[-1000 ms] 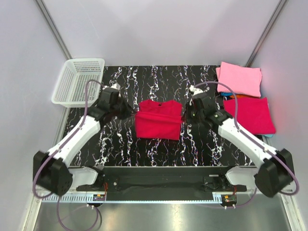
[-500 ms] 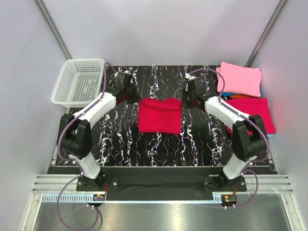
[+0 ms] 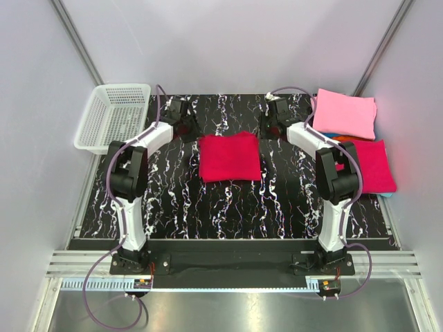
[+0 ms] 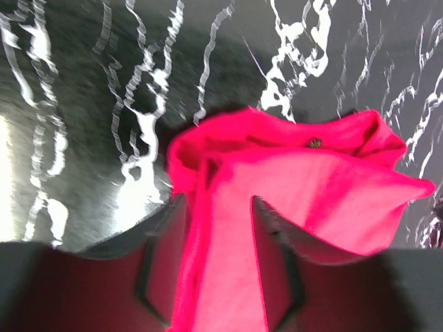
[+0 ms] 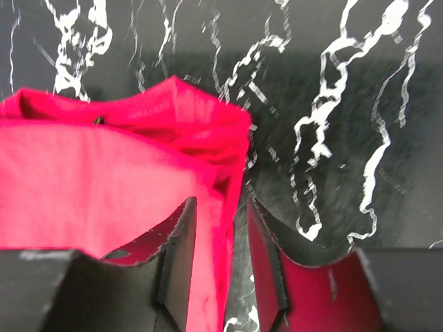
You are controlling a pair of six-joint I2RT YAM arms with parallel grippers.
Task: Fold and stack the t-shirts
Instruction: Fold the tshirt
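Both arms have stretched out to the far side of the table since the earlier frames, and the red t-shirt (image 3: 230, 158) now lies as a folded square at centre frame. The left gripper (image 3: 184, 126) and right gripper (image 3: 270, 126) sit at its upper corners, jaws parted, with the cloth slack between them. It looks light and limp and will probably sag, so it is best pinched at both doubled corners together to reach the pink t-shirt (image 3: 345, 113) pile at upper right
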